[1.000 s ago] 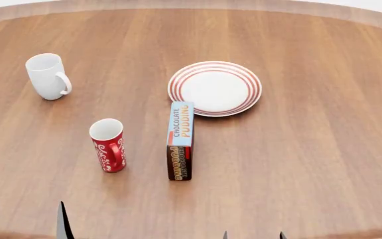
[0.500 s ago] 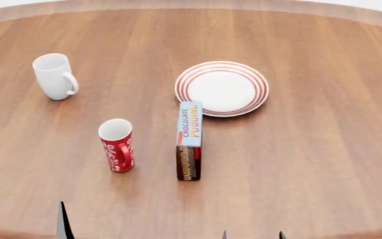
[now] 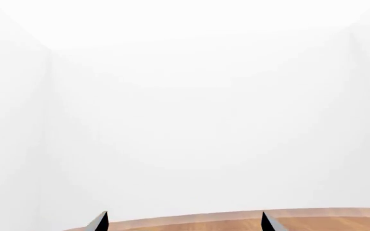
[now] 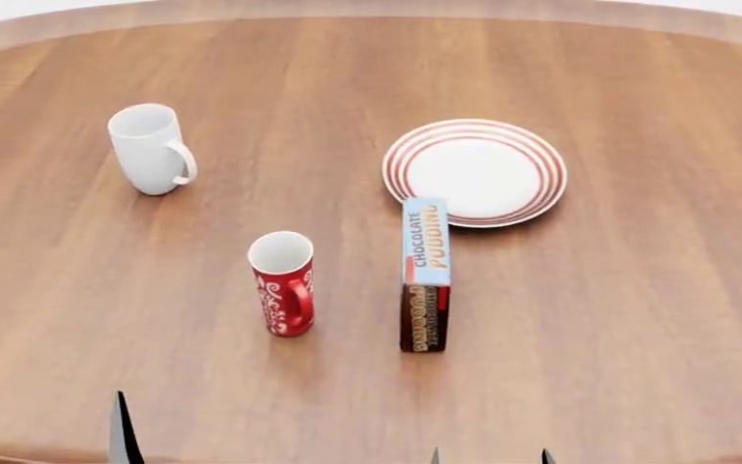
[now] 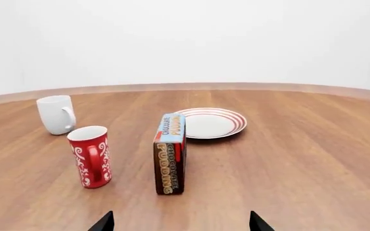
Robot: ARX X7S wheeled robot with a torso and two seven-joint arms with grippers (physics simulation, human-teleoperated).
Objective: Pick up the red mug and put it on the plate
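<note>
- The table (image 4: pixel 629 319) is a wide wooden top, and everything stands on it, well apart from the near edge where the arms wait.
- The plate (image 4: pixel 475 172) lies flat on the far right of the group and nothing is on it. In my judgement the task is at its very start.
- The pudding box (image 4: pixel 425 274) stands on its short end, between the mug and the plate, its far end almost at the plate's rim. This is the main danger: a straight carry from the mug to the plate could knock the box over or push it onto the plate, so the mug should be lifted high or go around.
- The white mug (image 4: pixel 150 149) stands far left, well apart. I think taking it by mistake is not likely, but it is possible.
- The mug (image 4: pixel 283 283) is upright beside the box, handle toward the robot. It is tall and narrow, so a touch of one finger before the grip closes may tip it.
- The left gripper (image 4: pixel 43 425) shows two dark tips apart, so it is spread and holds nothing; the mug is ahead of it and to its right.
- The right gripper (image 5: pixel 180 222) is also spread and holds nothing; the mug is ahead and to its left.
</note>
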